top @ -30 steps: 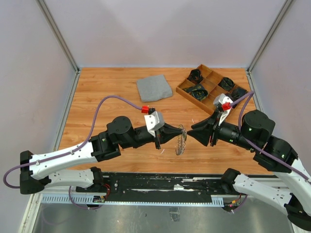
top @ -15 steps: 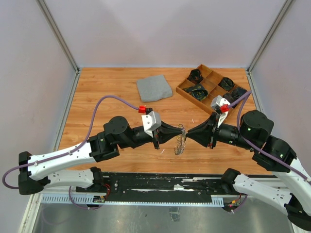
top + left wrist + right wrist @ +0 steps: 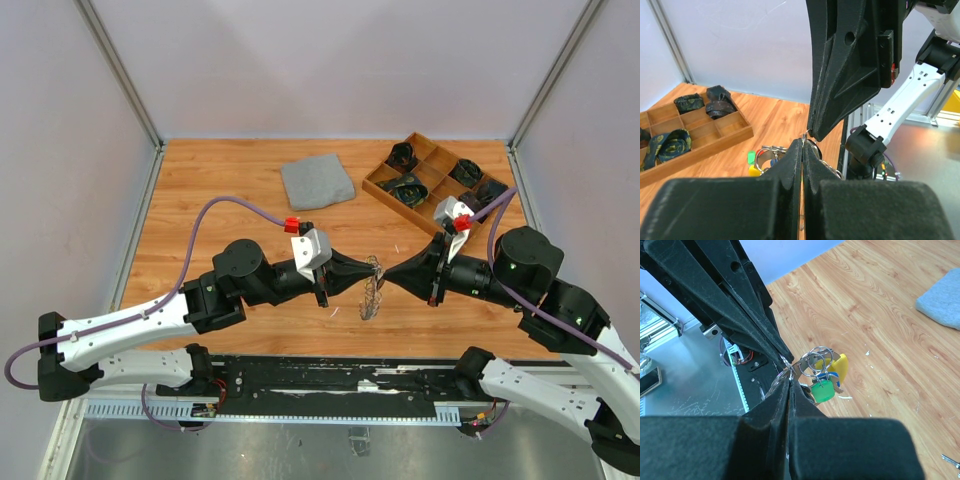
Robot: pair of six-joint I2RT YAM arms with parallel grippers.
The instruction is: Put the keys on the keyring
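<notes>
From the overhead camera I see both arms reaching in toward each other over the middle of the desk (image 3: 230,190). The left claw (image 3: 366,273) and the right claw (image 3: 390,277) meet tip to tip, lifted off the wood. Between them hangs the keyring (image 3: 372,292), a tangle of thin silver loops drooping below the tips.

On my left wrist camera the left claw (image 3: 802,149) has its fingers pressed flat together, with a sliver of ring wire caught at the very tip. The right claw's black finger comes down just above it, almost touching. The right wrist camera shows the right claw (image 3: 789,386) pinched tight as well, a loop of wire at its tip.

The keys (image 3: 821,391) dangle from the loops just beyond. I can make out a green head and a yellow head behind it, both clear of the desk.

Farther back lie a folded grey cloth (image 3: 317,181) and a wooden tray (image 3: 372,186) with dark items in its compartments.
</notes>
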